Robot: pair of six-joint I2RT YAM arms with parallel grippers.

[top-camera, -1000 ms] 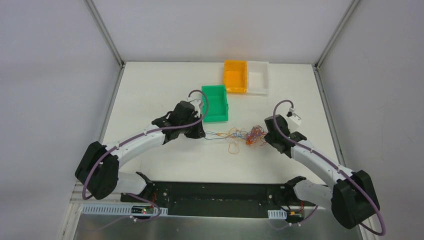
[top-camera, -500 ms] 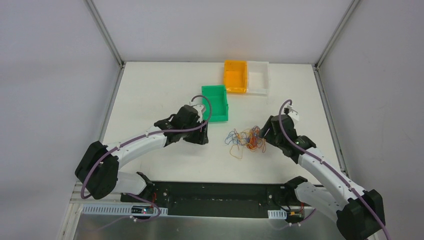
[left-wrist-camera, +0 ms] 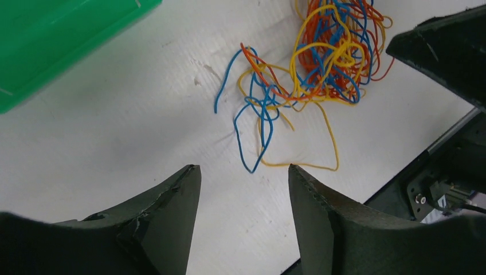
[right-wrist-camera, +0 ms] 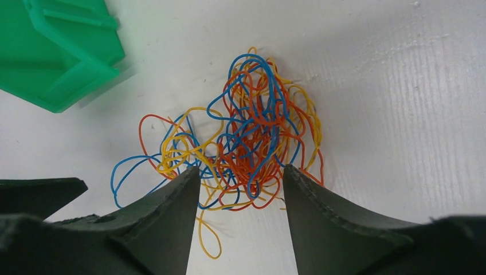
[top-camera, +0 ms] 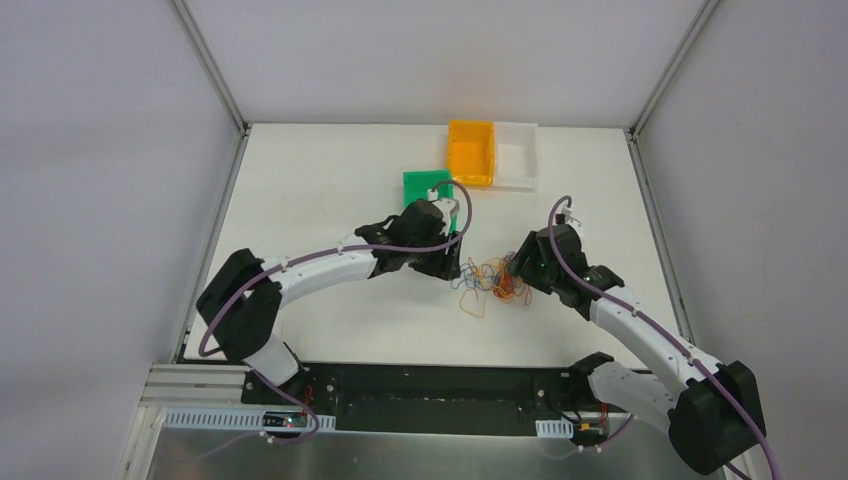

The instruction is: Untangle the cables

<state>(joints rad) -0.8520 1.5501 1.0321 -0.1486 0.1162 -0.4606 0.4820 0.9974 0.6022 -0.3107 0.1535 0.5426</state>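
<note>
the cables (top-camera: pixel 492 280) are lying as one knot on the table (top-camera: pixel 300 200) between the arms, near the green bin (top-camera: pixel 420 185). the left gripper (left-wrist-camera: pixel 242 172) and right gripper (right-wrist-camera: pixel 240 172) are gaping wide, holding nothing. risk: the right gripper, closing over the dense core, is liable to be pinching several strands together, tightening the tangle.

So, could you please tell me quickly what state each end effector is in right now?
Left end effector: open, holding nothing.
Right end effector: open over the cables, gripping nothing.
</note>
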